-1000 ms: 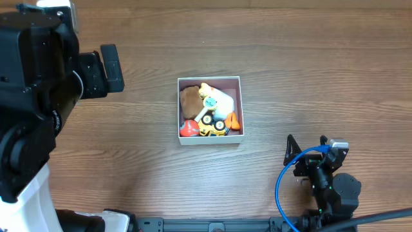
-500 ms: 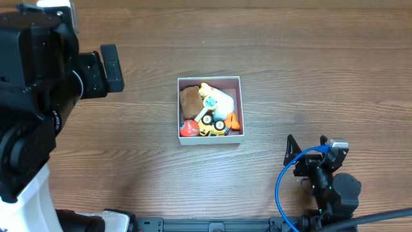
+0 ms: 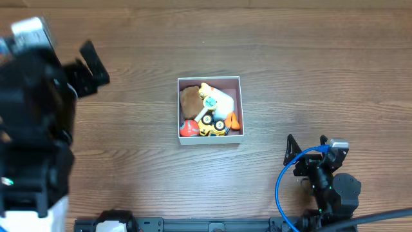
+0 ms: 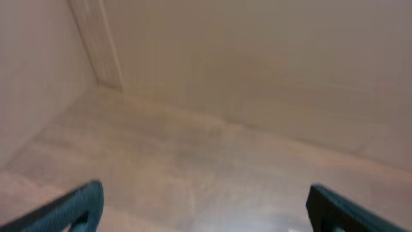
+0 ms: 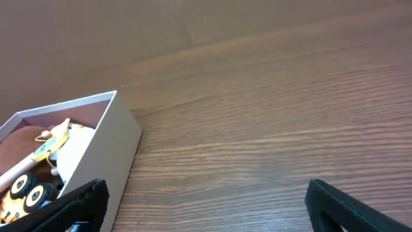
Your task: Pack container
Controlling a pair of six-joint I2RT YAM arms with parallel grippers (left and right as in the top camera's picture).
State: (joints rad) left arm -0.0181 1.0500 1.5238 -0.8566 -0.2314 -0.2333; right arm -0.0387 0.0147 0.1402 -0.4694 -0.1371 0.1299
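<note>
Left arm position: far left of the counter (image 3: 322,64), well apart from the container (image 3: 210,139). The left end effector (image 4: 205,196) has its fingers spread wide and carries nothing. Its wrist view is blurred and shows only a pale surface.

The container sits at the middle of the counter. It holds a brown plush (image 3: 189,100), a white plush (image 3: 221,98), a red ball (image 3: 187,129), a yellow wheeled toy (image 3: 213,127) and an orange piece (image 3: 233,120). No loose toy shows on the counter, so packing appears complete.

The right end effector (image 5: 205,193) is at the lower right, also spread wide and empty. The container wall lies to its left in the wrist view.

Step in hand, by judgement: retraction of the left arm.
- Retract away from the container, not across it.
- Leave the fingers spread.
- Leave the right arm parked.

Differences from the earlier frame:
- The left arm has swung. Its body sits lower at the left edge, motion-blurred, and its end effector is turned to a new angle.
- The container and its contents are unchanged.
- The right arm is unchanged.
</note>
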